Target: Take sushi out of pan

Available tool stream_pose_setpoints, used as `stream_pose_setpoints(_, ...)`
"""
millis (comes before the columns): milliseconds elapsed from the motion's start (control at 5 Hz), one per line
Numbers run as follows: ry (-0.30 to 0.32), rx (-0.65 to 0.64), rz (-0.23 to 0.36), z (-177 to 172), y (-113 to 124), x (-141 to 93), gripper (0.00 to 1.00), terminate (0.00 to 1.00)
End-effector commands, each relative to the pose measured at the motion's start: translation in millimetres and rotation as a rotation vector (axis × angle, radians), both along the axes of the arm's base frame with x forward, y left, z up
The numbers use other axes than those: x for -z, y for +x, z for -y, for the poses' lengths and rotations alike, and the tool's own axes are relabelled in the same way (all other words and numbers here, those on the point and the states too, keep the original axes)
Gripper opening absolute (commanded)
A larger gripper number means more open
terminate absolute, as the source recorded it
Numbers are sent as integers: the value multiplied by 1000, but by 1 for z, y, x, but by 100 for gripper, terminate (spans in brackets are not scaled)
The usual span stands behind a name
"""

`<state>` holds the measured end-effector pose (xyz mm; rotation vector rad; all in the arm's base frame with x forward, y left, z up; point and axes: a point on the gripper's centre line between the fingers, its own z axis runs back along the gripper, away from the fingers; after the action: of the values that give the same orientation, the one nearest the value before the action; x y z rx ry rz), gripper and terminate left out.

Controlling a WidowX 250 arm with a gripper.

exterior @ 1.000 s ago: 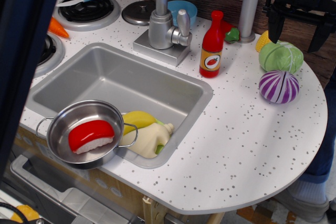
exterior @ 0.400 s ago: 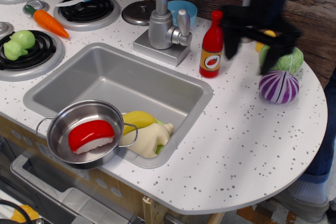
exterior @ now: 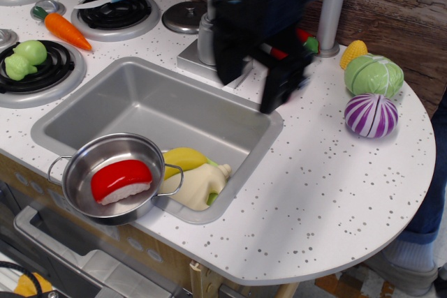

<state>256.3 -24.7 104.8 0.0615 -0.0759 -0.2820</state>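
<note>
Red-topped toy sushi on white rice base (exterior: 120, 181) lies in shiny steel pan (exterior: 82, 165) — untouched. Black pincer (exterior: 255, 90) blurred, apart, empty, well away over sink.

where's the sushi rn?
The sushi lies inside the pan, lower left of the view at the sink's front-left corner, with the banana just to its right.

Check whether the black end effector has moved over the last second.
Yes. The black end effector has travelled left, from above the green cabbage to in front of the grey metal faucet, nearer the sink.
</note>
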Motion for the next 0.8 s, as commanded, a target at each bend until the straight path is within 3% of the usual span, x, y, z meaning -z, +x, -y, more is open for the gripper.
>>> stream_pose_setpoints(0,-10,7,68,-15,-31,9,100,0)
stream_pose_setpoints(200,59,36,98,-30,-48,29,100,0)
stream_pose_setpoints(600,40,120,78,-68,-56,51,100,0)
